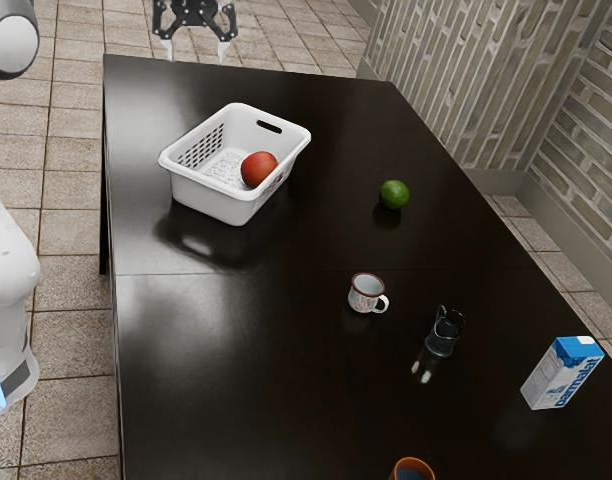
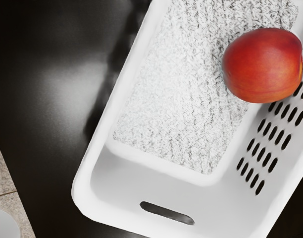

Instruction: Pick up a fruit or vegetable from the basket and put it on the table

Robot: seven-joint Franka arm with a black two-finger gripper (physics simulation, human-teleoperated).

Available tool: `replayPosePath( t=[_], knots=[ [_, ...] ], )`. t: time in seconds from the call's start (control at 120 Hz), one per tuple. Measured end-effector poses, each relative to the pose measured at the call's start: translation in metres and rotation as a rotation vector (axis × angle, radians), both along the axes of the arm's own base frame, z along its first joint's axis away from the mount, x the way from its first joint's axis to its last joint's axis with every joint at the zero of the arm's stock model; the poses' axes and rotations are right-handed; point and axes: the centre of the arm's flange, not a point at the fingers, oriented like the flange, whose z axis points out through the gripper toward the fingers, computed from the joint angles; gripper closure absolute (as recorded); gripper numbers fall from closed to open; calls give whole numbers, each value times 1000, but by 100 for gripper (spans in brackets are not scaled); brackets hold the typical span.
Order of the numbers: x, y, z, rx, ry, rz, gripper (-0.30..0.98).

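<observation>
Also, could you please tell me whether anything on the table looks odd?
The glass jug near the mug looks odd: its rim seems uneven, though that may be its shape. Nothing looks spilled or tipped.

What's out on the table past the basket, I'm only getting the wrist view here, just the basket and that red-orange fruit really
Observer: A green lime sits on the table, outside the basket.
Operator: Okay, and is the gripper open or shut?
Observer: The gripper is open, its two fingers apart.
Operator: Got it, any drink carton around?
Observer: Yes, a blue-and-white Parmalat carton is on the table, toward the exterior view's right.
</observation>
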Motion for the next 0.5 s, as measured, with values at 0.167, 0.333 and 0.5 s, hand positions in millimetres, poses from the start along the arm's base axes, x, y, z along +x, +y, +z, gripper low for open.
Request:
replayPosePath(
  t=[0.167,0.333,0.5],
  knots=[
    [80,-53,-30,21,-62,-408,1],
    [98,-64,-35,64,-166,-678,0],
    [91,-99,-4,54,-308,-736,1]
  ],
)
